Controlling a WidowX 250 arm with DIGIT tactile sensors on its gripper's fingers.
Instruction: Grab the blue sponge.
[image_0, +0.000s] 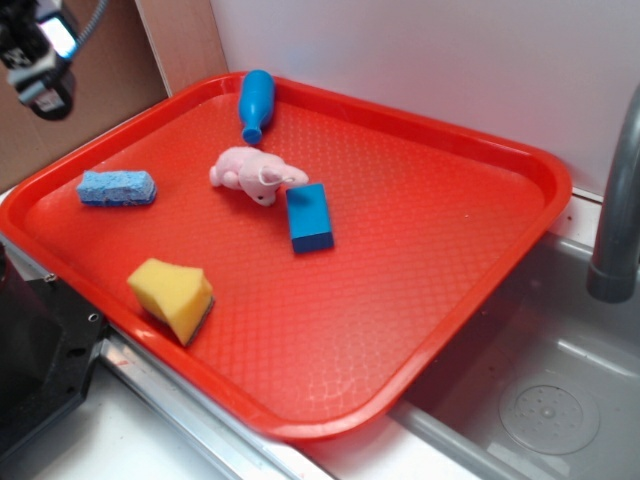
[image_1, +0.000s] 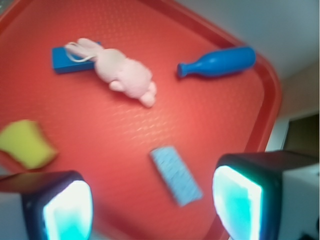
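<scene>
On the red tray (image_0: 450, 250): yellow sponge (image_0: 172, 296) near front edge, pink plush toy (image_0: 252, 174) mid-tray touching blue flat block (image_0: 309, 217), blue sponge (image_0: 117, 187) at left rim. Above, gripper (image_1: 150, 200) spread wide, empty.

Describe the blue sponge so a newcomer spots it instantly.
On the red tray, go to the left edge, nearest the wooden panel. The blue sponge lies flat there, alone, beyond the yellow sponge. It is pale blue and rough and speckled, unlike the smooth, brighter blue block by the pink plush toy or the blue bottle.
</scene>
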